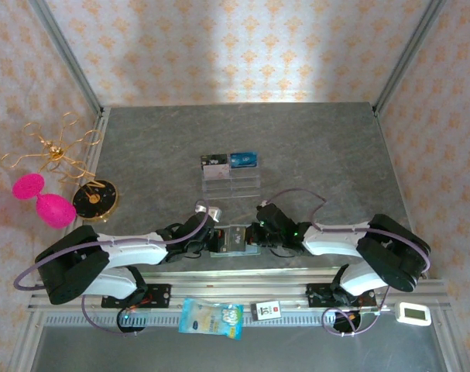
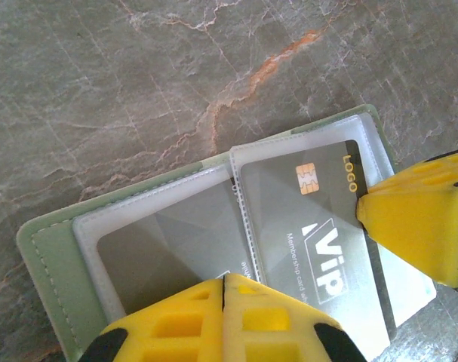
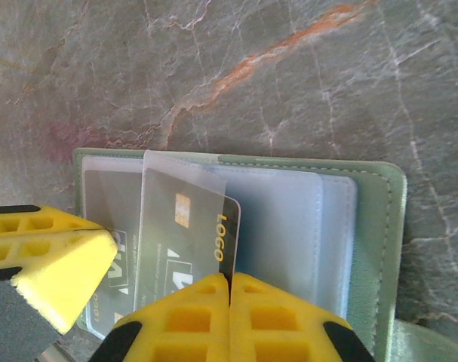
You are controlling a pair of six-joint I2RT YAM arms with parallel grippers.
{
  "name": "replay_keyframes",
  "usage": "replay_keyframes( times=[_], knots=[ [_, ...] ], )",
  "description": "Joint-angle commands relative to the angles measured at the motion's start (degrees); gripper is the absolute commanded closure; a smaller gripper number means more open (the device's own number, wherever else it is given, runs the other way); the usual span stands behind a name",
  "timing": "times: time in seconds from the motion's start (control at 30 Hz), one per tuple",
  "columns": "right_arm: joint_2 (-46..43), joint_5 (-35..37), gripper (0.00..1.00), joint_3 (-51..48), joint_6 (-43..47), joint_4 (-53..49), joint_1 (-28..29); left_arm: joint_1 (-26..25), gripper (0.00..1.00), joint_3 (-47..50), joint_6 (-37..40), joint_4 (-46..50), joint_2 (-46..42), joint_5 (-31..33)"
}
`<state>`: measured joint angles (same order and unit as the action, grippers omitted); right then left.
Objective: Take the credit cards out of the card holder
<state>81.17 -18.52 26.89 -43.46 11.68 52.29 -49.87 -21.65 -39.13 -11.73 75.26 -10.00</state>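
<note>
The sage-green card holder lies open on the marble table, clear pockets up. A grey credit card with a gold chip and "LOGO" sticks partly out of its sleeve. My right gripper is shut on that card's edge. A second grey card sits in the neighbouring pocket. My left gripper is shut, its tips down on the pockets by the seam. I cannot tell whether it pinches anything.
A clear acrylic rack stands behind the holder with a dark card and a blue card. Pink egg shapes, gold wire and a black disc lie off the left edge. A packet lies on the front rail.
</note>
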Motion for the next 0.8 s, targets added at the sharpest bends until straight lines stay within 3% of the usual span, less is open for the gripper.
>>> replay_keyframes(
  times=[0.0,0.17,0.43,0.77],
  knots=[
    [-0.60,3.29,1.00,-0.42,1.07,-4.47,-0.26,0.52,1.00,1.07,-0.07,2.37,-1.13,1.99],
    [-5.44,5.54,1.00,-2.80,1.94,-7.87,-1.26,1.13,1.00,1.78,0.29,1.36,-0.12,1.20],
    [-6.07,3.77,1.00,0.61,11.33,-13.70,-1.32,1.95,1.00,0.83,2.04,1.40,-0.99,0.69],
    [-5.65,-0.49,1.00,1.30,9.72,-7.22,-1.14,1.35,1.00,-2.40,1.43,3.91,-7.19,0.56]
  ],
)
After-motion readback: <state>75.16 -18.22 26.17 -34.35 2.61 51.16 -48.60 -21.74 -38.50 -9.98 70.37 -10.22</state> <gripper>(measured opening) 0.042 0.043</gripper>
